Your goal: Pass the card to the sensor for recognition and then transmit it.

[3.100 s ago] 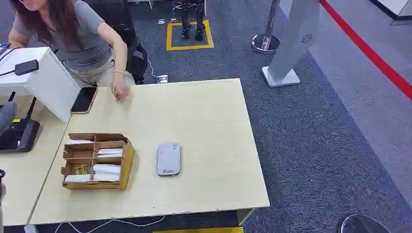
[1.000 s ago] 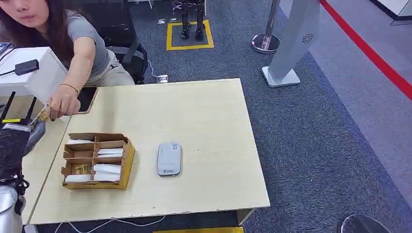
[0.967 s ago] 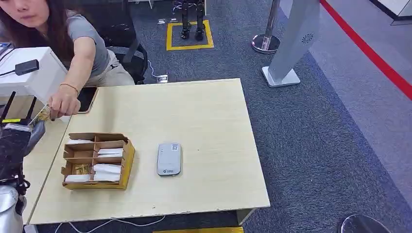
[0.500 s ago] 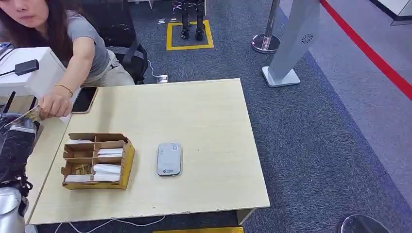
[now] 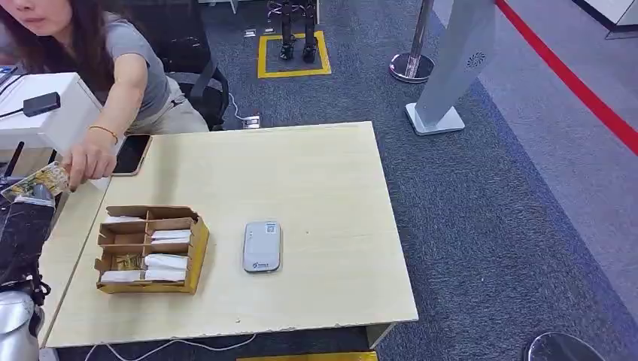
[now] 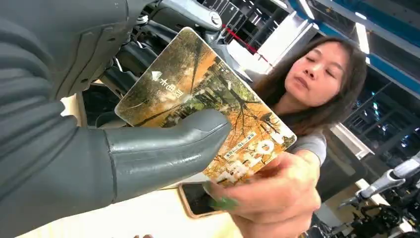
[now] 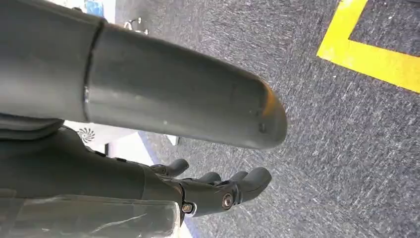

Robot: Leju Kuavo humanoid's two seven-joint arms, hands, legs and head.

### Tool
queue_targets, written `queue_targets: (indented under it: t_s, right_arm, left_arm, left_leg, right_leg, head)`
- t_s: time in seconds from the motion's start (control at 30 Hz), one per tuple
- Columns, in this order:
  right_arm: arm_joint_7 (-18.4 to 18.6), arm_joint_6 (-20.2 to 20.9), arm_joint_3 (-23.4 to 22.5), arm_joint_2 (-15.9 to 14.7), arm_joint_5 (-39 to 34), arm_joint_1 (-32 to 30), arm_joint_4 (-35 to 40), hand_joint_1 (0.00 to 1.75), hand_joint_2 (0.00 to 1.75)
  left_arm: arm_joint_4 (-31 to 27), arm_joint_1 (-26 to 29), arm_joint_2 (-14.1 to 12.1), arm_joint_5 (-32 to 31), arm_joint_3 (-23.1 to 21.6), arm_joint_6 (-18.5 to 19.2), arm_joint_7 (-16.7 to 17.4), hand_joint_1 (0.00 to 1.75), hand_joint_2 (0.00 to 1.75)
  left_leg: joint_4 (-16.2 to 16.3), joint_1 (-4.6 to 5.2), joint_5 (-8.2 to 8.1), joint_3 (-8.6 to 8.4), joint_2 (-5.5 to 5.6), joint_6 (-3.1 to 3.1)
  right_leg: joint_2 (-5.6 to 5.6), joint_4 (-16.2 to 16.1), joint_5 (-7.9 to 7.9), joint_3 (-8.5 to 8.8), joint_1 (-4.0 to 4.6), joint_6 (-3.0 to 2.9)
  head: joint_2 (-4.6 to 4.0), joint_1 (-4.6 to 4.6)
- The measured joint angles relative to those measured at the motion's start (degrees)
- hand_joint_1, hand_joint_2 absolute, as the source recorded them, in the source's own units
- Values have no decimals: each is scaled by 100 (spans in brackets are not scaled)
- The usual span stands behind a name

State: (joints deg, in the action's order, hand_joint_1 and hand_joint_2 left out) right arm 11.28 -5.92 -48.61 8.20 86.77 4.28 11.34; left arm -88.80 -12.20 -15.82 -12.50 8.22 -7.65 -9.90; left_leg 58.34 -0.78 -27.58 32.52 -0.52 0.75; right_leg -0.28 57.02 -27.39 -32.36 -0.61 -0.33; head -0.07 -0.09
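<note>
A card (image 5: 34, 183) printed with autumn trees is at the table's far left, above my left hand (image 5: 26, 226). In the left wrist view my thick grey thumb (image 6: 163, 148) presses the card (image 6: 198, 94) against the darker fingers behind it. A person's hand (image 5: 89, 162) pinches the card's other end (image 6: 272, 198). The grey sensor (image 5: 262, 246) lies flat on the wooden table (image 5: 316, 180), to the right of my left hand. My right hand (image 7: 218, 186) hangs over dark carpet with its fingers apart and nothing in them.
A cardboard divider box (image 5: 150, 248) with white cards stands between my left hand and the sensor. A phone (image 5: 130, 154) lies near the person's arm, beside a white box (image 5: 53, 120). A stanchion base (image 5: 411, 66) and a grey pillar (image 5: 451, 68) stand beyond the table.
The person's hand has carried the card leftward from the table's back edge to my raised left hand. My thumb now lies on the card.
</note>
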Motion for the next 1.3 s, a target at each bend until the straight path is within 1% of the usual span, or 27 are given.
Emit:
queue_targets:
  t_s: [0.17, 0.37, 0.53, 0.6, 0.63, 0.67, 0.8, 0.9, 0.97, 1.0, 1.03, 1.1, 1.13, 1.23, 1.3]
  right_arm:
    - [-13, -24, 0, 0, -4, 0, 0, 0, 0]
    - [-13, -52, 0, 0, -15, 1, 0, 0, 0]
    - [-13, -57, 0, 0, -15, 1, 0, 0, 0]
    - [-13, -55, 0, 0, -13, 1, 0, 0, 0]
    - [-11, -50, 0, 0, -4, 0, 0, 0, 0]
    - [-9, -48, 0, 0, 0, 0, 0, 0, 0]
    - [-11, -11, 22, 0, 35, 16, 0, 0, 0]
    - [11, 39, 72, 0, 153, 40, 0, 0, 0]
    - [68, 61, 136, 0, 184, 63, 0, 0, 0]
    - [98, 83, 160, 0, 186, 81, 0, 0, 0]
    - [109, 122, 186, 0, 188, 104, 0, 0, 0]
    - [125, 144, 232, 0, 192, 144, 0, 0, 0]
    - [127, 146, 260, 0, 195, 156, 0, 0, 0]
    - [149, 166, 326, 0, 195, 191, 0, 0, 0]
    - [164, 177, 369, 0, 197, 213, 0, 0, 0]
  left_arm:
    - [0, 0, 0, -4, 0, -2, 0, 175, 175]
    - [-118, -1, 46, -501, -88, -162, -33, 175, 175]
    - [-197, -1, 88, -568, -142, -205, -31, 175, 175]
    - [-205, -3, 87, -944, -186, -364, -44, 175, 175]
    - [-214, -10, 87, -1289, -234, -481, -44, 175, 175]
    - [-225, -31, 87, -1763, -322, -608, -22, 175, 175]
    - [-225, -228, 116, -3414, -860, -953, 247, 175, 175]
    - [-166, -452, 133, -5121, -1480, -1312, 591, 175, 175]
    - [-35, -647, 133, -6050, -1872, -1307, 827, 175, 175]
    - [89, -789, 133, -6412, -2140, -1202, 923, 175, 175]
    - [230, -958, 140, -6696, -2383, -987, 1023, 175, 175]
    - [554, -1322, 179, -6933, -2827, -585, 1121, 175, 175]
    - [779, -1534, 240, -7001, -3065, -440, 1173, 175, 175]
    - [1345, -2104, 369, -7112, -3695, -271, 1287, 175, 175]
    - [1666, -2385, 470, -7143, -4018, -227, 1349, 175, 175]
  left_leg:
    - [0, 0, 0, 0, 0, 0]
    - [0, 1, 0, 0, 1, 0]
    - [0, 0, 0, -1, 0, 0]
    - [0, 0, 0, -2, 1, 0]
    - [1, 0, 0, -3, 1, 0]
    - [1, 1, 0, -2, 3, 0]
    - [2, 1, 1, -1, 6, 0]
    - [3, 5, 1, -1, 5, -1]
    - [6, 6, 3, -2, 7, -3]
    - [7, 7, 5, -1, 10, -7]
    - [8, 7, 6, 0, 12, -8]
    - [8, 7, 8, 0, 9, -10]
    - [9, 7, 10, 1, 9, -12]
    - [11, 7, 11, 2, 9, -13]
    - [11, 8, 11, 3, 5, -13]
  right_leg:
    - [0, 0, 0, 0, 0, 0]
    - [-1, 0, 0, 0, 0, 0]
    - [-1, 0, 0, 0, 0, 0]
    - [0, 0, 0, -1, 0, 0]
    - [0, 0, 0, -2, 0, 0]
    - [-3, -1, 0, -3, 0, 0]
    - [-7, -1, 2, 0, -1, 2]
    - [-7, -1, 5, 0, -3, 6]
    - [-7, -1, 5, -1, -7, 6]
    - [-9, -2, 6, -1, -8, 7]
    - [-10, -1, 8, -1, -8, 10]
    - [-9, -1, 13, -2, -8, 10]
    - [-9, -1, 15, -1, -8, 11]
    - [-9, 0, 19, -1, -8, 12]
    - [-5, 0, 20, -1, -8, 12]
  head:
    - [0, 0]
    - [0, 0]
    - [-2, 0]
    - [-2, 0]
    - [-2, 0]
    - [0, 0]
    - [0, 0]
    - [0, 0]
    - [0, 0]
    - [0, 0]
    - [0, 0]
    - [0, -2]
    - [-2, 0]
    - [-2, 0]
    - [0, -2]
